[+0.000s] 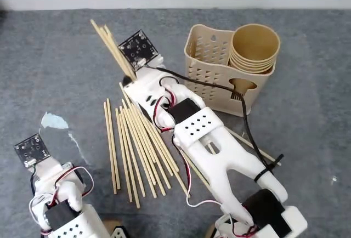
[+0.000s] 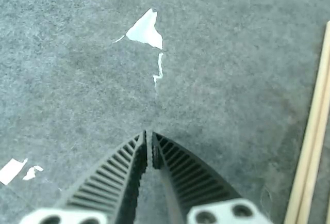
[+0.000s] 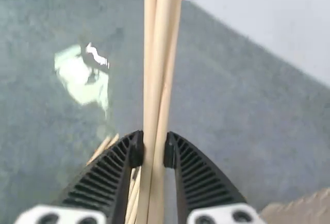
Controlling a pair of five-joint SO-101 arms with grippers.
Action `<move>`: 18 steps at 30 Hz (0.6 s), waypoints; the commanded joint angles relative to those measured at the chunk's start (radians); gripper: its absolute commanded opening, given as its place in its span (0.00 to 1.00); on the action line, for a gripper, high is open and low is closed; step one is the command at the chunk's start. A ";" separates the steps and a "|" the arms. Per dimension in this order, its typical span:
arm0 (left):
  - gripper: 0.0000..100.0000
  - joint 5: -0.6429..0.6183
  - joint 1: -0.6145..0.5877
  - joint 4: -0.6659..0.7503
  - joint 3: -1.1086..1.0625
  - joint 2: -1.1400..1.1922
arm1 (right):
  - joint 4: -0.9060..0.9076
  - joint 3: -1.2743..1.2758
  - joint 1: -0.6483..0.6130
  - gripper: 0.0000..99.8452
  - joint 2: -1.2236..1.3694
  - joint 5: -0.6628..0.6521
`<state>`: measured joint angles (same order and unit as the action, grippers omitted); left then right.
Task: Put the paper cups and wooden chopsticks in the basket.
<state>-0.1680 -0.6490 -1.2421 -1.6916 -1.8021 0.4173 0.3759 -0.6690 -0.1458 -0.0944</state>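
Right pincer (image 3: 153, 140) clamps chopsticks (image 3: 160, 53) (a small bundle); left pincer (image 2: 149, 136) closed over the table (image 2: 242, 69).

Legible text, labels, brands, numbers, signs: none. I check all three views and find nothing readable on any surface.
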 commanded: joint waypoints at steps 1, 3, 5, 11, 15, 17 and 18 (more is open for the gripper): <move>0.02 -0.006 0.000 0.020 0.008 -0.018 | -0.093 -0.009 -0.019 0.01 -0.015 0.002; 0.02 -0.006 0.000 0.020 0.008 -0.018 | -0.131 -0.009 -0.025 0.01 -0.015 0.002; 0.02 -0.006 0.000 0.020 0.008 -0.018 | -0.154 -0.012 -0.025 0.01 -0.016 0.000; 0.02 -0.006 0.000 0.020 0.008 -0.018 | -0.045 -0.141 -0.002 0.01 -0.018 0.006; 0.02 -0.006 0.000 0.020 0.008 -0.018 | 0.082 -0.299 0.035 0.01 -0.018 0.008; 0.02 -0.006 0.000 0.020 0.008 -0.018 | 0.128 -0.382 0.065 0.01 -0.013 0.008; 0.02 -0.006 0.000 0.020 0.008 -0.018 | 0.143 -0.419 0.087 0.01 -0.012 0.008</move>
<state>-0.1680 -0.6490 -1.2421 -1.6916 -1.8021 0.5140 0.1120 -0.6352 -0.1458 -0.0944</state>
